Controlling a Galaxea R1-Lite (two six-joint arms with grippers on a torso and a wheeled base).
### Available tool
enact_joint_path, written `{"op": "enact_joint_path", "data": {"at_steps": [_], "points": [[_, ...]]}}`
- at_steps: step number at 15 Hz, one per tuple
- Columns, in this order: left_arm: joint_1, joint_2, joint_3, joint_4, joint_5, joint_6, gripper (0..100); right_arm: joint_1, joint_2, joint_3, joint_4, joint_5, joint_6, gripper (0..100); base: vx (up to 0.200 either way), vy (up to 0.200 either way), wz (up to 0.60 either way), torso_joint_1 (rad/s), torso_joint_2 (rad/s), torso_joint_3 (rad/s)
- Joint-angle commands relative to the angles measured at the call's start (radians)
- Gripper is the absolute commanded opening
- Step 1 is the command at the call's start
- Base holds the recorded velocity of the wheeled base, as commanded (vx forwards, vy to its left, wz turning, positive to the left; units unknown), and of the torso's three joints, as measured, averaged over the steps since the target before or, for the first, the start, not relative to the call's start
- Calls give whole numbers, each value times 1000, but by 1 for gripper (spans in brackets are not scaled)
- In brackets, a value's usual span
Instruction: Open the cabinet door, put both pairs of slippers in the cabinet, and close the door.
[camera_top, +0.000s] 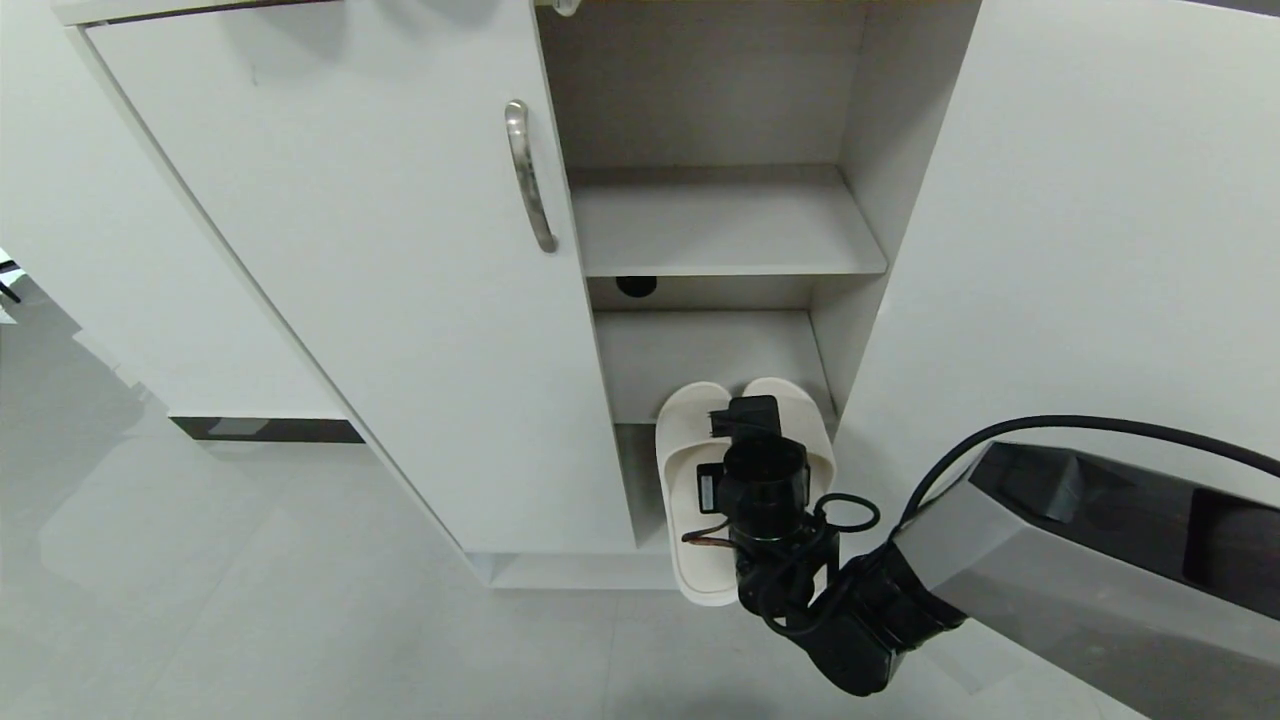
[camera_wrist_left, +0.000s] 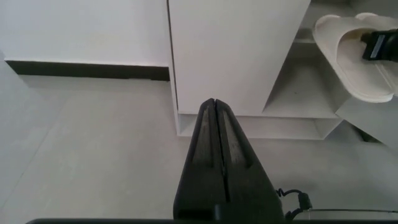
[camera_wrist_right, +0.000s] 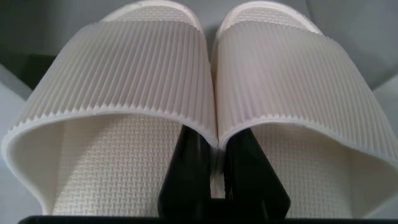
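Slippers (camera_top: 685, 455) – a cream ribbed pair held side by side – hang at the mouth of the open cabinet (camera_top: 880, 120), toes toward the front edge of the lower shelf (camera_top: 700, 345) and heels out over the floor (camera_wrist_left: 93, 137). The right gripper (camera_wrist_right: 217, 155) is clamped on the pair where the two straps meet, one finger tucked under each. To the left, the other cabinet door (camera_top: 380, 280) stands shut, its metal handle (camera_top: 530, 175) catching the light; the upper shelf (camera_top: 720, 220) sits bare above. The left gripper (camera_wrist_left: 214, 124) hangs low near the cabinet's base, jaws pressed together on nothing. Judged from this, the door step is done and the placing of a pair is in hand – the next move calls for carrying the slippers deeper inside, setting them flat and letting go.
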Motion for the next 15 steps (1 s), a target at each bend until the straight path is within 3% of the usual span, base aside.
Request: {"op": "enact_joint_path", "data": {"at_steps": [1, 8, 15], "points": [[-1, 2, 1, 0, 1, -1, 0, 0, -1, 2, 2, -4, 4, 0, 0, 0, 0, 0, 0, 0], [-1, 2, 0, 0, 1, 0, 0, -21, 17, -12, 2, 6, 1, 0, 0, 0, 0, 0, 0, 0], [1, 2, 1, 0, 1, -3, 0, -36, 28, -47, 2, 95, -1, 0, 0, 0, 0, 0, 0, 0]]}}
